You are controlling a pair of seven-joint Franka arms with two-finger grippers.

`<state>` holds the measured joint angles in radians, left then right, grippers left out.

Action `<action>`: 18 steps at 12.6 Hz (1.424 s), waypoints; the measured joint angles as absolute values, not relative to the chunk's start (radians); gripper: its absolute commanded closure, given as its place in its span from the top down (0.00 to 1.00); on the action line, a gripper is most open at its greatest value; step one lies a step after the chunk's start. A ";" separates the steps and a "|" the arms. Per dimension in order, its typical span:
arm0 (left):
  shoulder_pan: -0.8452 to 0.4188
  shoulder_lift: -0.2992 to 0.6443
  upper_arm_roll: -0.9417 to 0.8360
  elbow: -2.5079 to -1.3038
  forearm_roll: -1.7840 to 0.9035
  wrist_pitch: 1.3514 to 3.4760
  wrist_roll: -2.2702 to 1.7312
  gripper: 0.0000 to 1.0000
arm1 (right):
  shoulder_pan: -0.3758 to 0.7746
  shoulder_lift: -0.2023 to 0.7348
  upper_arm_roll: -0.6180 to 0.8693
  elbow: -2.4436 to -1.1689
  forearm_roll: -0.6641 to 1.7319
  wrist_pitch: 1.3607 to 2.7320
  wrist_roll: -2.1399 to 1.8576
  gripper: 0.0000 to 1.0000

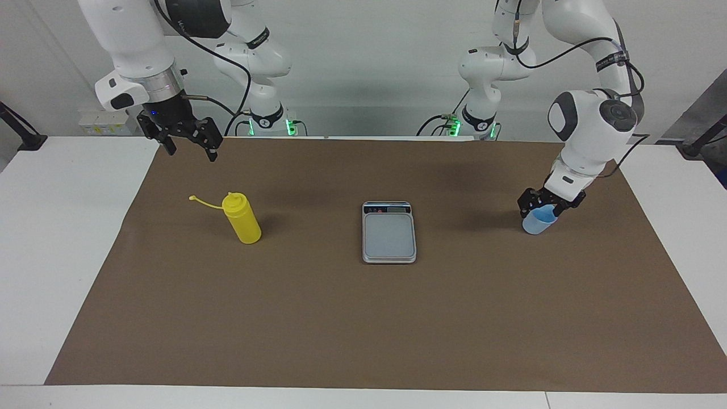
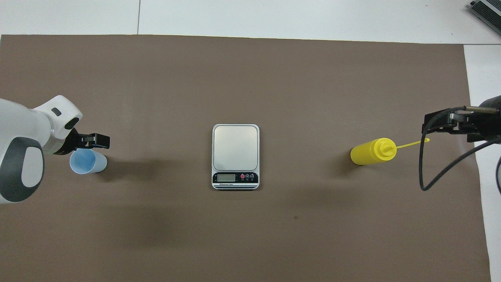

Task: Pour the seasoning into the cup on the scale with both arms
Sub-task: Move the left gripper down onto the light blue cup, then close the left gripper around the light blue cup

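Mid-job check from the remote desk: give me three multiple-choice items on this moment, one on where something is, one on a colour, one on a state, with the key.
1. Where does the small light-blue plastic cup stand?
A. on the flat silver-grey kitchen scale
B. on the brown mat, toward the left arm's end
C. beside the yellow plastic squeeze bottle

2. What colour is the squeeze bottle?
A. red
B. green
C. yellow

3. What is on the scale's weighing plate?
A. nothing
B. the cup
C. the bottle

Key: 1 B, the cup sits on the mat under the left gripper, away from the scale. 2 C, it is yellow in both views. 3 A, the plate is bare. The right gripper waits open above the mat.
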<state>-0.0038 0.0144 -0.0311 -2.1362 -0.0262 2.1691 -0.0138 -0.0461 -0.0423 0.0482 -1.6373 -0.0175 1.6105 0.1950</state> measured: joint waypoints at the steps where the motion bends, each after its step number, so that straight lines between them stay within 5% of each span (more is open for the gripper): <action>1: -0.004 0.014 -0.031 -2.157 -0.026 2.195 -0.014 0.97 | -0.046 -0.042 0.048 -1.637 -0.017 1.610 0.195 1.00; 9: -0.004 0.014 -0.031 -2.241 -0.026 2.269 -0.014 0.94 | -0.046 -0.042 0.048 -1.637 -0.017 1.610 0.195 1.00; 18: 0.000 0.028 -0.030 -2.263 -0.026 2.300 -0.014 0.67 | -0.046 -0.042 0.048 -1.637 -0.017 1.610 0.195 1.00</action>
<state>0.0001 0.0281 -0.0303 -2.2626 -0.0262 2.3000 -0.0145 -0.0461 -0.0423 0.0482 -1.6373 -0.0175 1.6104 0.1950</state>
